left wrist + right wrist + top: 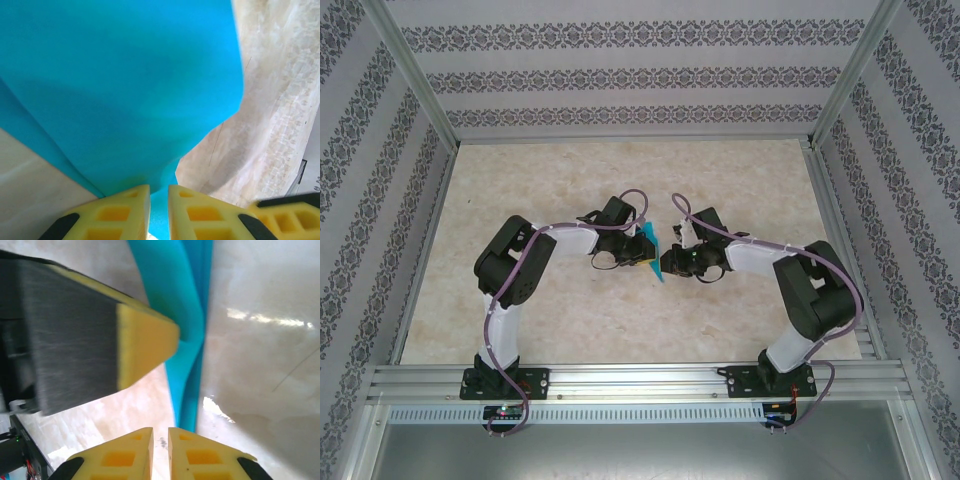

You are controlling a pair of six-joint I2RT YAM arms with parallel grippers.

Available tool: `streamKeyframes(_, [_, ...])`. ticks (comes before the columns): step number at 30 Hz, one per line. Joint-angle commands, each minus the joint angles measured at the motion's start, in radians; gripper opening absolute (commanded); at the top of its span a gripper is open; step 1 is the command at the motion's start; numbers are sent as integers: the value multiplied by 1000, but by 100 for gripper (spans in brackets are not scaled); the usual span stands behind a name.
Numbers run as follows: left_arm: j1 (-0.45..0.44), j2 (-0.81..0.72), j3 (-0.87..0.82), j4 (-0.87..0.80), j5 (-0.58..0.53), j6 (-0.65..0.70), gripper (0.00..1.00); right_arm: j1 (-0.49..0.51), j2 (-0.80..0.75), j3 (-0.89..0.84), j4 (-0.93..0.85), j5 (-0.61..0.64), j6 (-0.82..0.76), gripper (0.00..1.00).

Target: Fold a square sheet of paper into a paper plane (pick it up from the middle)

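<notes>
The square sheet of paper [649, 238] is bright teal, folded and held upright above the middle of the table. My left gripper [642, 256] is shut on its lower edge. In the left wrist view the paper [125, 90] spreads wide above the yellow left gripper [159, 200], with a strip pinched between the pads. The right gripper [666, 268] faces it from the right. In the right wrist view the right gripper [160, 440] stands a narrow gap open with bare table between its fingers. The paper's folded edge [187, 315] hangs just beyond its right tip, beside a left finger [145, 345].
The beige marbled table [620, 170] stretches behind both grippers. Patterned walls [620, 75] and metal posts close in the back and sides. An aluminium rail [640, 380] carrying both arm bases runs along the near edge.
</notes>
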Motion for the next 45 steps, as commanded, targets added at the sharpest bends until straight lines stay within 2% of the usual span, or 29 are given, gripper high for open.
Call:
streamKeyframes(1, [-5, 51, -4, -68, -71, -11, 18, 26, -10, 5, -11, 22, -5, 13])
streamKeyframes(7, [-5, 51, -3, -68, -73, -12, 16, 55, 82, 61, -7, 9, -9, 8])
streamKeyframes(12, [-6, 54, -2, -72, -75, -14, 16, 48, 121, 53, -12, 36, -14, 7])
streamKeyframes(20, [-6, 63, 11, -89, -83, -13, 16, 37, 113, 1, -30, 36, -27, 7])
streamKeyframes(30, [-5, 65, 17, -96, -80, -13, 16, 34, 82, 80, -43, 18, -27, 7])
streamKeyframes(36, [-5, 66, 17, -99, -78, -11, 16, 30, 152, 103, -47, 31, -35, 8])
streamKeyframes(45, [-3, 68, 17, -122, -93, -13, 16, 28, 153, 6, -61, 34, -44, 8])
